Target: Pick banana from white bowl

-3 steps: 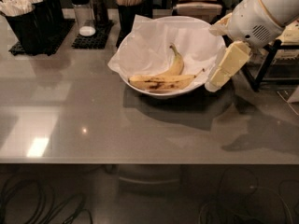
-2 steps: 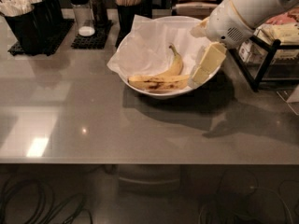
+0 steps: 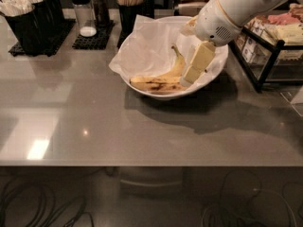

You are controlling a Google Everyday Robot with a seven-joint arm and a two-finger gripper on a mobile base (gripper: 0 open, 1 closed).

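The banana (image 3: 154, 83), the straighter one with long dark brown streaks and blotches along its yellow skin, lies flat and nearly level in the 6 o'clock part of the white bowl (image 3: 210, 78), resting on the thin paper sheet (image 3: 147, 46) that lines it. A cleaner, more curved banana (image 3: 177, 66) leans just behind it toward 1 o'clock, and the two appear to touch near the middle of the streaked one. The gripper (image 3: 188, 78) hangs inside the bowl at the 3 o'clock end of the streaked banana, tilted down and leftward, its tip very near or touching the fruit; the gripper is wide open. The step in hand looks like the reach into the bowl, with the grasp not yet made. The next move likely calls for settling around the streaked banana alone, without catching the curved one or the paper. The bowl sits on a grey counter (image 3: 118, 126), with black holders (image 3: 28, 22) at 10 o'clock and a wire rack (image 3: 270, 56) at 3 o'clock.
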